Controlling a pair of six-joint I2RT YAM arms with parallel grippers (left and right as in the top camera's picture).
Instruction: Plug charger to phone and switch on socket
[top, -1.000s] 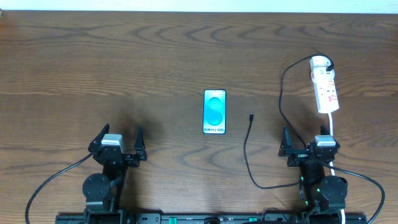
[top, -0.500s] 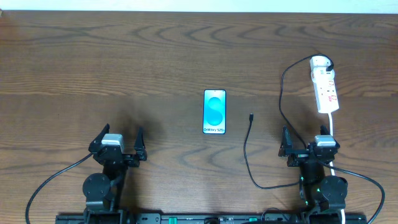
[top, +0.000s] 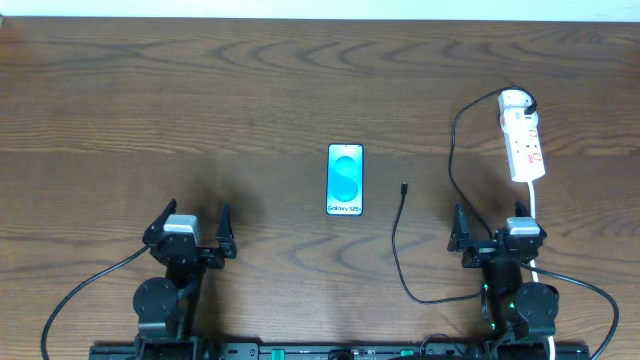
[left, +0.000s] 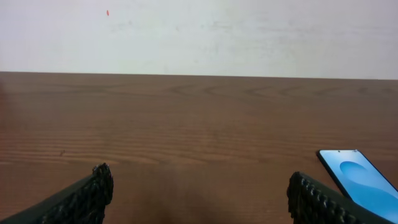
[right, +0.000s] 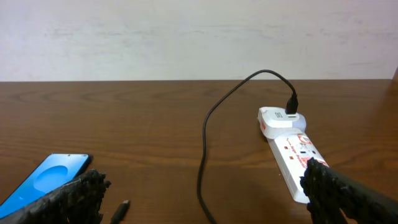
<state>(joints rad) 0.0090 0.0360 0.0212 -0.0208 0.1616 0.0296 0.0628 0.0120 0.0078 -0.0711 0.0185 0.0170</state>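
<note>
Overhead: both claws, left claw (top: 189, 226) and right claw (top: 498, 228), gape wide, empty. Charger (top: 404, 188) tip, just right of phone (top: 345, 179), may skid when pinched.

The table (top: 250, 90) is showing dark grained wood; the phone (top: 345, 179) is gleaming glossy; the socket (top: 524, 140) is looking like smooth white plastic

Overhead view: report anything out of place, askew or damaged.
Nothing stands out. The phone lies flat and square, the charger trails loosely with its tip unplugged beside the phone, and the socket looks intact on the table.
</note>
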